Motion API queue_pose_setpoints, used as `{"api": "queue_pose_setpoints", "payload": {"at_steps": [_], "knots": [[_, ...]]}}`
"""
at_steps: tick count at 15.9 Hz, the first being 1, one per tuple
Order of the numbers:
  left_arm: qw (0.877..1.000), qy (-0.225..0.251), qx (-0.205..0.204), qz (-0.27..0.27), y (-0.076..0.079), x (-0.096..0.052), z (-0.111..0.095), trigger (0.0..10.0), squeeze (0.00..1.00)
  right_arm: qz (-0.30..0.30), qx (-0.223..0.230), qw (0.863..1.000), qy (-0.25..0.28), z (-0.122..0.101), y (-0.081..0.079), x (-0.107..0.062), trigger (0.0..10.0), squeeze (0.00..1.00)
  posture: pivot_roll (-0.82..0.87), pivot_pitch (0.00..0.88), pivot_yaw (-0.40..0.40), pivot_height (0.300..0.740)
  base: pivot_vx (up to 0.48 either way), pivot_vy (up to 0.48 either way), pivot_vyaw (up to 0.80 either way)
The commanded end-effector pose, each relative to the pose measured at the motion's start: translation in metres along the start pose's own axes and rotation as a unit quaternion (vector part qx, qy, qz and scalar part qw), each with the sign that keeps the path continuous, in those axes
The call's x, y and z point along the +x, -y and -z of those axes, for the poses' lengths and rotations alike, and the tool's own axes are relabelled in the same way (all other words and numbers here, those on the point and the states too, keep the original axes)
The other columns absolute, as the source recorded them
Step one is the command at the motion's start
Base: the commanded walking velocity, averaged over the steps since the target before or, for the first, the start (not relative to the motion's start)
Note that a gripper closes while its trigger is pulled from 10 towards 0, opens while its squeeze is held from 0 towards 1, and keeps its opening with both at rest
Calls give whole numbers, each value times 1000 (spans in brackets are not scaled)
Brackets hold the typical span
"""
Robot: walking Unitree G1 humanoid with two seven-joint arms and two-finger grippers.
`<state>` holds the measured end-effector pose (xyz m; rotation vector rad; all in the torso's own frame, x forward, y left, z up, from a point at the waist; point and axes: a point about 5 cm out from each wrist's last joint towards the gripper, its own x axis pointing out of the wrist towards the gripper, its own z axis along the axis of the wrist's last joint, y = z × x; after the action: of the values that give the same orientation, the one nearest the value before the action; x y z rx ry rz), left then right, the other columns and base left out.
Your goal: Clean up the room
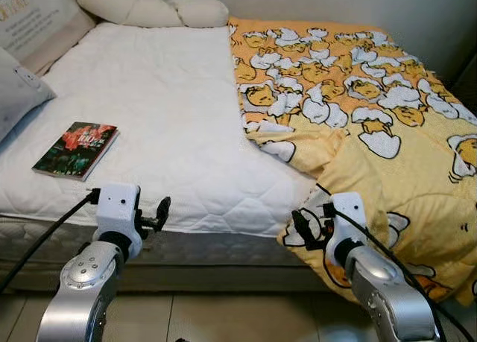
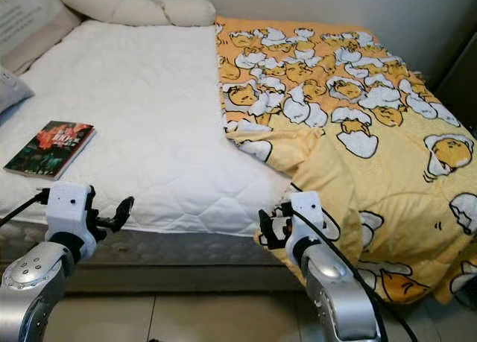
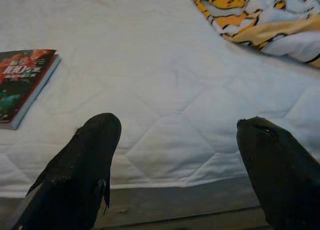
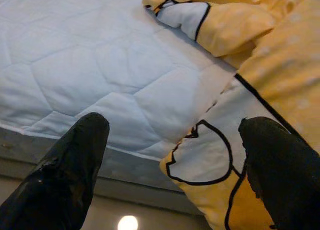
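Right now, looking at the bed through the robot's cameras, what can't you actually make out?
- Book: the cover print is too small to read in the eye views and blurred in the left wrist view.
- Grey pillow: cut off by the left edge of the left eye view.
- Mattress under the yellow blanket: hidden by the blanket.
- Lettered cushion: its text is cut off by the top corner.

Even, soft indoor light fills both eye views — the white bed (image 1: 171, 118) reads bright without glare, and the blanket (image 1: 358, 96) stays crisp. Shadows are faint, darkest under the mattress edge. The wrist views are dimmer and grainier; the near fingers (image 3: 80, 175) are blurred. A small round glare spot (image 4: 128, 223) shines on the floor.
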<state>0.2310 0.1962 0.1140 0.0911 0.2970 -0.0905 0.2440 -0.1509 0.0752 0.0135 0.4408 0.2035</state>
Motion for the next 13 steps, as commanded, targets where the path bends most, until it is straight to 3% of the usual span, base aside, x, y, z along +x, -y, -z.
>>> {"api": "queue_pose_setpoints", "payload": {"at_steps": [1, 4, 8, 13], "knots": [[1000, 11, 1, -1, 0, 4, -5, 10000, 0, 2, 8, 1000, 13, -7, 3, 1, 10000, 0, -92, 0, -1, 740, 0, 0, 0], [1000, 11, 10, 0, 0, 4, -5, 10000, 0, -3, 13, 1000, 14, -10, 0, 3, 10000, 0, -94, 0, -2, 740, 0, 0, -163], [999, 18, 35, 1, -3, 5, -7, 10000, 0, 0, 5, 1000, 14, -11, 1, 4, 10000, 0, -97, 0, 1, 740, 261, 0, 0], [999, 17, 37, -2, -8, 5, -6, 10000, 0, -8, -1, 1000, 17, -13, -2, 4, 10000, 0, -99, 0, 0, 740, 277, 0, 0]]}}
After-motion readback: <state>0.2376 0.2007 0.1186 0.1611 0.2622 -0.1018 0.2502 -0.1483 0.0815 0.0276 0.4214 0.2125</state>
